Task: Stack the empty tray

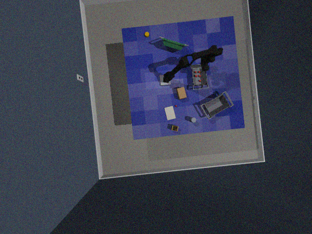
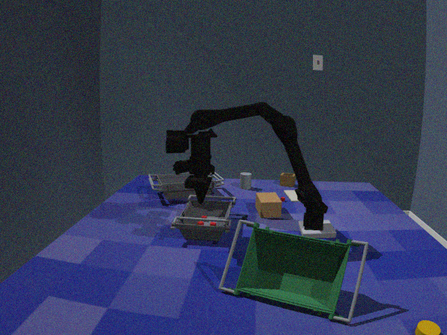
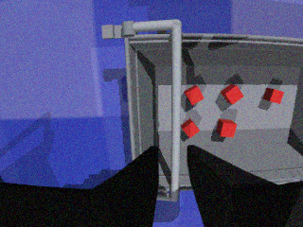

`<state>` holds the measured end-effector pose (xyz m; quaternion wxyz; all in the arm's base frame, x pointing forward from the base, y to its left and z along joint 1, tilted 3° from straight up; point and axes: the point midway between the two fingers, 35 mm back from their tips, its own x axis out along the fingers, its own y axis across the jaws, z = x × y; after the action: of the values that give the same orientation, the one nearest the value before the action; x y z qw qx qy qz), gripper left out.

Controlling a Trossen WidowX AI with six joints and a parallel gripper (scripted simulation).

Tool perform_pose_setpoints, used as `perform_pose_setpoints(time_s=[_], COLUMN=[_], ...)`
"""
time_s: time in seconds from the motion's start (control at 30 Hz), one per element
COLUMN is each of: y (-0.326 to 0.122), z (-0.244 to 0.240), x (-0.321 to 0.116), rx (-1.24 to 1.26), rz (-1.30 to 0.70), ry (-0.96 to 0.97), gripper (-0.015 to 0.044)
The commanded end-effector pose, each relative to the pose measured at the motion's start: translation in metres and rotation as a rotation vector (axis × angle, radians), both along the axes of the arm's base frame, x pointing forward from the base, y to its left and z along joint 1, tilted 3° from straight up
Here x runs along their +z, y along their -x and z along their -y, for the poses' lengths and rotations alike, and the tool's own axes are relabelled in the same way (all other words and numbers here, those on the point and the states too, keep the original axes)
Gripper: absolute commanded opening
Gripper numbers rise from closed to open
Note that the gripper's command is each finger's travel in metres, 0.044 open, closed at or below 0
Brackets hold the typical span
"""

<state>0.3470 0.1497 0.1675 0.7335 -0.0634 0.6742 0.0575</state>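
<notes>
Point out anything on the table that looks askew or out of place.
The green tray lies tipped on its side, its open face toward the exterior camera, while both gray trays stand upright. A small red block sits loose on the table, apart from those in the loaded tray.

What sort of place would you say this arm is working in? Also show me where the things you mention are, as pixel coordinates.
Probably a tabletop manipulation test area inside a room: a black robot arm (image 1: 187, 59) (image 2: 260, 109) is mounted on a blue-patterned surface (image 1: 151, 130) (image 2: 155, 277), among trays of differing colours, and a wall outlet (image 1: 80, 78) (image 2: 317, 62) suggests an indoor room.
</notes>
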Motion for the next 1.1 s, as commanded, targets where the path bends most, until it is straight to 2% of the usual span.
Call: perform_pose_setpoints(time_s=[0.0, 0.03, 0.07, 0.13, 0.5, 1.07], y=[0.006, 0.007, 0.001, -0.005, -0.036, -0.042], z=[0.001, 0.001, 0.001, 0.011, 0.110, 0.192], x=[0.044, 0.050, 0.019, 0.016, -0.001, -0.014], rx=[0.002, 0.003, -0.018, -0.174, -1.511, -2.577], rz=[0.021, 0.023, 0.010, 0.009, 0.007, 0.021], ry=[-0.009, -0.009, -0.007, -0.023, -0.141, -0.225], gripper=[0.0083, 0.0083, 0.0083, 0.0083, 0.0083, 0.0083])
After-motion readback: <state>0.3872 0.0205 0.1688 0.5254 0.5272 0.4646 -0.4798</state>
